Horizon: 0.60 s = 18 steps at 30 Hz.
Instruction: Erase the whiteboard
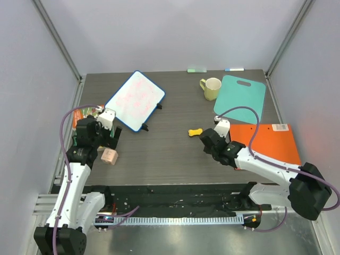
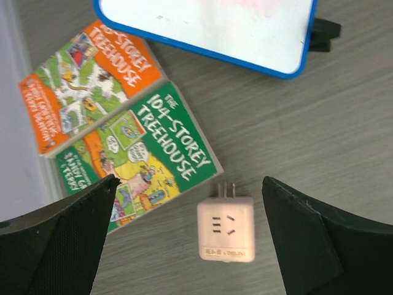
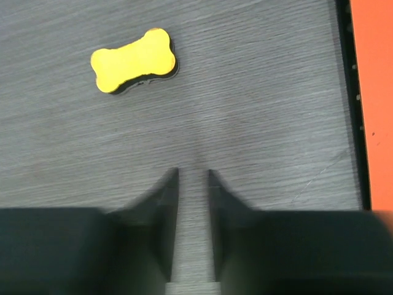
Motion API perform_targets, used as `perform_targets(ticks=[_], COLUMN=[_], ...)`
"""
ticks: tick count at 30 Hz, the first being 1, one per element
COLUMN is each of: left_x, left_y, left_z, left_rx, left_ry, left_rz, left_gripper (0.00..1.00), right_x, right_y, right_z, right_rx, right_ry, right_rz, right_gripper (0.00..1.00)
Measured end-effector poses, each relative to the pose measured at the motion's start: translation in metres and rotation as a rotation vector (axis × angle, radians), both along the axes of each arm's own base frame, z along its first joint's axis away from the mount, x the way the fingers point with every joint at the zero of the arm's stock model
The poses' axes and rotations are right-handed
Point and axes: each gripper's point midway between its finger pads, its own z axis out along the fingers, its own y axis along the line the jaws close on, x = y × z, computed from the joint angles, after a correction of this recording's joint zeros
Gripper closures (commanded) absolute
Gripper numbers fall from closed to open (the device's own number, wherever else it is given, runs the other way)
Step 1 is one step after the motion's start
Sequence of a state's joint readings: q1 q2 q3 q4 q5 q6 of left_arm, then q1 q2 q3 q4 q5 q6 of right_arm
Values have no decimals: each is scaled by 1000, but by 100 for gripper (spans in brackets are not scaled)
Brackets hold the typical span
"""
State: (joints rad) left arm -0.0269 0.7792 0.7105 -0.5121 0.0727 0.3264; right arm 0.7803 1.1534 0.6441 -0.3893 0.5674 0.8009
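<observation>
The whiteboard (image 1: 135, 101) lies flat on the counter (image 1: 164, 159), just ahead of the left fingers (image 2: 55, 246) and well off to the left of the right fingers (image 3: 161, 209). It is a white rectangle turned at an angle, with a thin blue rim, rounded corners and small black feet sticking out from its edge. Faint pink-red scribbles cover much of its glossy face.

The counter is dark grey with a fine wood-grain streak. Ahead and to the left of the right fingers sits a bone-shaped yellow eraser (image 3: 133, 59), smooth on top with a dark layer under it. To their right runs the edge of a flat orange folder (image 3: 371, 92). Beyond the folder lie a matte teal cutting board (image 1: 240, 95) with a handle slot and a pale yellow mug (image 1: 211, 88).

The left fingers are black, wedge-shaped and spread as wide as they go. They grip nothing and touch nothing. Between them, down on the counter, rests a pale pink cube-shaped plug adapter (image 2: 225, 229) with two metal prongs pointing away from the fingers. Just ahead of the left-hand finger lie two glossy paperbacks that overlap, a green 104-Storey Treehouse book (image 2: 141, 160) and an orange Treehouse book (image 2: 86, 80) beyond it.

The right fingers stand close together with only a narrow slit between them. The bare counter shows through that slit, and the fingers hold nothing. The eraser lies apart from them.
</observation>
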Motion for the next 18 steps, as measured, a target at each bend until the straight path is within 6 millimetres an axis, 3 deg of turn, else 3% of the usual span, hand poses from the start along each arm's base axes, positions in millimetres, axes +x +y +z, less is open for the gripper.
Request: perform_targets(ticks=[10,18], left_x=[-20,-22], left_y=[-19,-15], left_z=[-15,-13], left_rx=[-62,-40], left_ry=[105,112], left_rz=[-91,-83], left_gripper=[0,0], right_x=[16,74], right_y=[2,19], right_z=[-63,-65], right_rx=[-121,-130], right_ry=[187,157], right_rz=[-48,-76], right_gripper=[99,99])
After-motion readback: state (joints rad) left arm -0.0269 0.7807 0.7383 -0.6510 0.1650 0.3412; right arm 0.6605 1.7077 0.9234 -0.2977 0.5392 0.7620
